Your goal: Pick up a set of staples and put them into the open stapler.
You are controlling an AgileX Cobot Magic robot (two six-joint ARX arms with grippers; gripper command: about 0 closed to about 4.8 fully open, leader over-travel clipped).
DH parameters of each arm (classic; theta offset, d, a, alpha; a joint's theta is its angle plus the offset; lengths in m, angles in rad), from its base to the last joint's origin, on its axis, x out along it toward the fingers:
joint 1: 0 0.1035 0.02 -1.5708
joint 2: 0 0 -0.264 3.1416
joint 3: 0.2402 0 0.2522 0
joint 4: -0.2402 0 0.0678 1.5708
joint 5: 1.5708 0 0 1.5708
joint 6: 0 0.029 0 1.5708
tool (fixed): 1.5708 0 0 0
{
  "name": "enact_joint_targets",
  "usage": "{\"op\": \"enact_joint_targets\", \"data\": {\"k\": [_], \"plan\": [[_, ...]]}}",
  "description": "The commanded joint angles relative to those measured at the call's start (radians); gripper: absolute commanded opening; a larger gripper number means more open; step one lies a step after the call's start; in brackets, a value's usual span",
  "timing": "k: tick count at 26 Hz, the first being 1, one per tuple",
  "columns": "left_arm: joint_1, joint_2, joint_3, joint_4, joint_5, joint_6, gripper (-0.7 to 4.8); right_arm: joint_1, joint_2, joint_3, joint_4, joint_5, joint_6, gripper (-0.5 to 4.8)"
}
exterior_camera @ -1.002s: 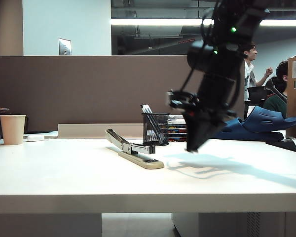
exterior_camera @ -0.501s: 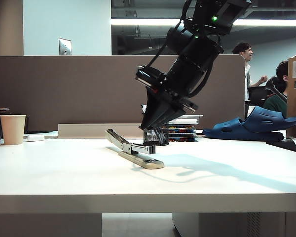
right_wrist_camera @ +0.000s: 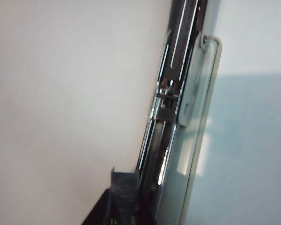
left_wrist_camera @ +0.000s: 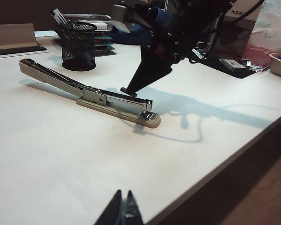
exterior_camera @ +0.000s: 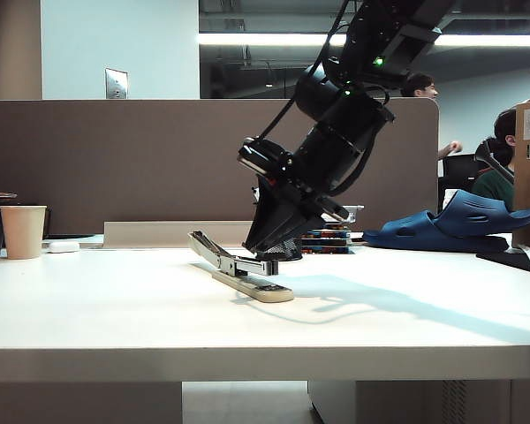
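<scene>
The stapler [exterior_camera: 244, 270] lies open on the white table, with its cream base flat and its upper arm hinged back to the left. In the left wrist view the stapler [left_wrist_camera: 99, 97] shows its silver magazine along the top. My right gripper [exterior_camera: 252, 249] points steeply down just over that magazine, behind the stapler's front half. In the right wrist view the right gripper [right_wrist_camera: 122, 208] is shut on the set of staples [right_wrist_camera: 124, 185], a small grey ribbed strip right beside the stapler's open channel [right_wrist_camera: 171, 122]. My left gripper [left_wrist_camera: 123, 196] is shut and empty near the table's front edge.
A black mesh pen cup [left_wrist_camera: 78, 47] stands behind the stapler, with stacked trays [left_wrist_camera: 98, 37] behind it. A paper cup [exterior_camera: 23, 230] and a small white oblong object [exterior_camera: 63, 246] sit far left. Blue slippers [exterior_camera: 464, 221] lie at the right. The table edge [left_wrist_camera: 225, 161] runs close to the left gripper.
My right arm swung left from beside the pen cup and came over the stapler, still shut on the staples. The left gripper and the stapler have not moved.
</scene>
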Motion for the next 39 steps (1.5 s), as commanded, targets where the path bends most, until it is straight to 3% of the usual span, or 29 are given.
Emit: {"op": "enact_joint_targets", "data": {"k": [1,21,23,25,26,29,33,35,36,37,39], "plan": [[0.002,0.000,0.002,0.005,0.003,0.000,-0.06,0.002,-0.007,0.002,0.011,-0.006,0.002,0.21],[0.002,0.000,0.002,0.005,0.003,0.000,-0.06,0.002,0.005,0.002,0.002,0.016,0.001,0.25],[0.002,0.000,0.002,0.005,0.003,-0.001,-0.06,0.002,0.005,0.002,0.000,0.017,0.001,1.07],[0.002,0.000,0.002,0.005,0.003,0.000,-0.06,0.002,0.005,0.002,-0.003,0.017,0.001,1.08],[0.002,0.000,0.002,0.005,0.003,0.000,-0.06,0.002,0.005,0.002,-0.005,0.017,0.001,0.99],[0.002,0.000,0.002,0.005,0.003,0.000,-0.06,0.002,0.005,0.002,-0.004,0.018,0.000,-0.12],[0.002,0.000,0.002,0.005,0.003,0.000,-0.05,0.002,0.005,0.002,-0.004,0.018,0.000,-0.04],[0.002,0.000,0.002,0.005,0.003,0.000,-0.05,0.002,0.005,0.002,-0.004,0.018,0.000,0.42],[0.002,0.000,0.002,0.005,0.003,0.000,-0.06,0.002,0.005,0.002,-0.004,0.019,0.001,1.16],[0.002,0.000,0.002,0.005,0.003,0.000,-0.05,0.002,0.004,0.002,-0.005,0.019,0.001,0.95],[0.002,0.000,0.002,0.005,0.003,0.000,-0.06,0.002,0.004,0.002,-0.005,0.020,0.000,-0.10]]}}
